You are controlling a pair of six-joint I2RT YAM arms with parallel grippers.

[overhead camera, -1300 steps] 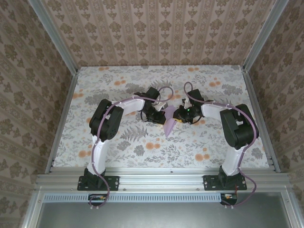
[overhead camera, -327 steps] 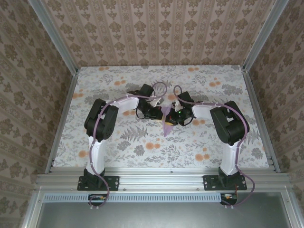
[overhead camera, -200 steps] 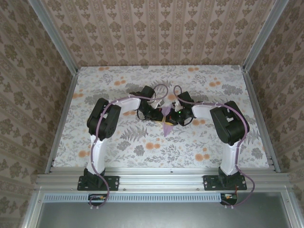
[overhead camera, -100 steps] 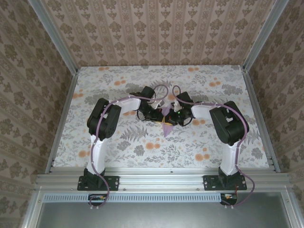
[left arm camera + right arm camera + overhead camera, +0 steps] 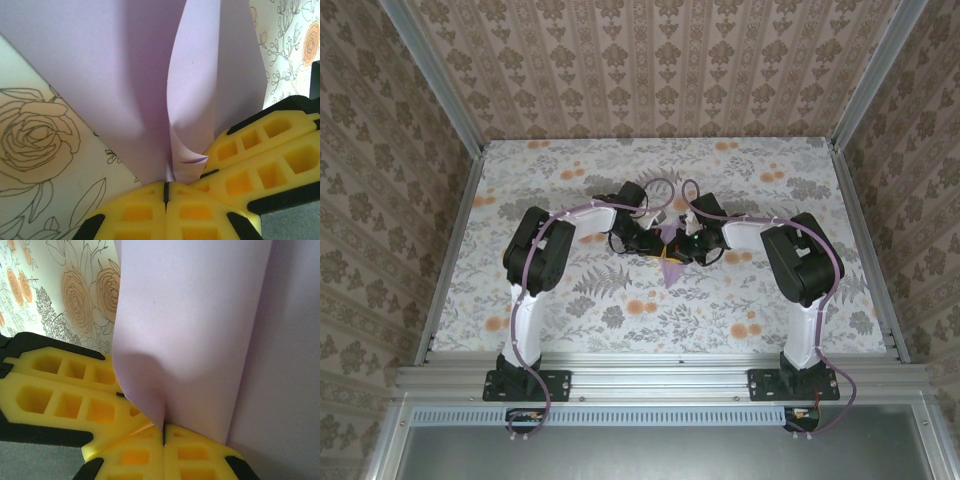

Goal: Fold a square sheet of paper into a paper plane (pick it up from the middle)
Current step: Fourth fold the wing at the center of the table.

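Observation:
The square sheet of paper (image 5: 669,262) is pale lilac and creased into a narrow shape with its point toward the near edge, held above the middle of the table. My left gripper (image 5: 657,247) is shut on its left side. In the left wrist view the yellow jaws (image 5: 166,187) pinch a curled fold of the paper (image 5: 150,90). My right gripper (image 5: 684,249) is shut on the right side. In the right wrist view its closed jaws (image 5: 164,429) clamp the paper (image 5: 200,330). The two grippers' fingers touch; the right one's fingers (image 5: 265,160) and the left one's fingers (image 5: 60,390) appear in each other's wrist views.
The floral-patterned tabletop (image 5: 570,310) lies open all round the two arms. Patterned walls with aluminium rails (image 5: 450,240) close off the left, right and back sides.
Over several seconds the right arm has drawn in toward the centre, and the paper between them has narrowed. In the last second the right gripper edged slightly left; both grips held.

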